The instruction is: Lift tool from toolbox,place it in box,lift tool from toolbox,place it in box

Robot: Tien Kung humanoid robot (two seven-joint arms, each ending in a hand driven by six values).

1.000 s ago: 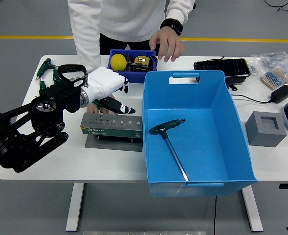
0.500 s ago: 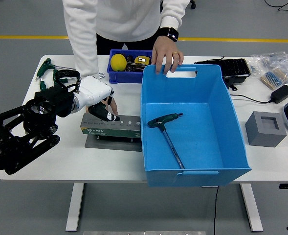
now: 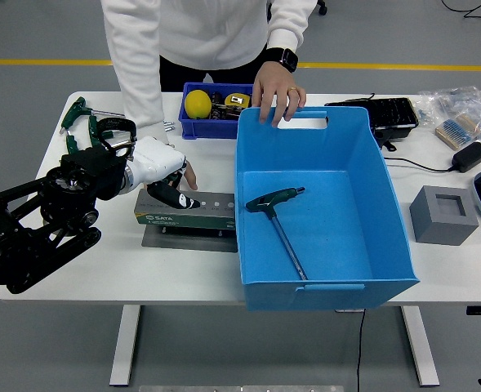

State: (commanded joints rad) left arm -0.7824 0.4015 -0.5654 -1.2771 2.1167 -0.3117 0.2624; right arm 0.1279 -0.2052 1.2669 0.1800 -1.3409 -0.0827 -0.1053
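The grey-green tool holder [image 3: 193,211] stands on a grey plate left of the big blue box [image 3: 322,282]. My left hand [image 3: 160,167], white with black tips, rests over the holder's left end and hides whatever stands there. One T-handle tool [image 3: 274,203] with a green grip lies flat inside the blue box. A person at the far side grips the box's far rim with one hand [image 3: 278,91]. The person's other hand [image 3: 189,175] shows just behind my left hand. My right arm is out of view.
A small blue bin [image 3: 216,110] with a yellow ball and small items sits behind the holder. Green-handled tools [image 3: 93,122] lie at the far left. A grey foam block [image 3: 443,214], a black case [image 3: 371,110] and a charger [image 3: 470,155] stand right of the box.
My left hand came down and to the left onto the holder's left end. The person's hand moved from beside the small bin to the blue box's rim, and the box shifted slightly left.
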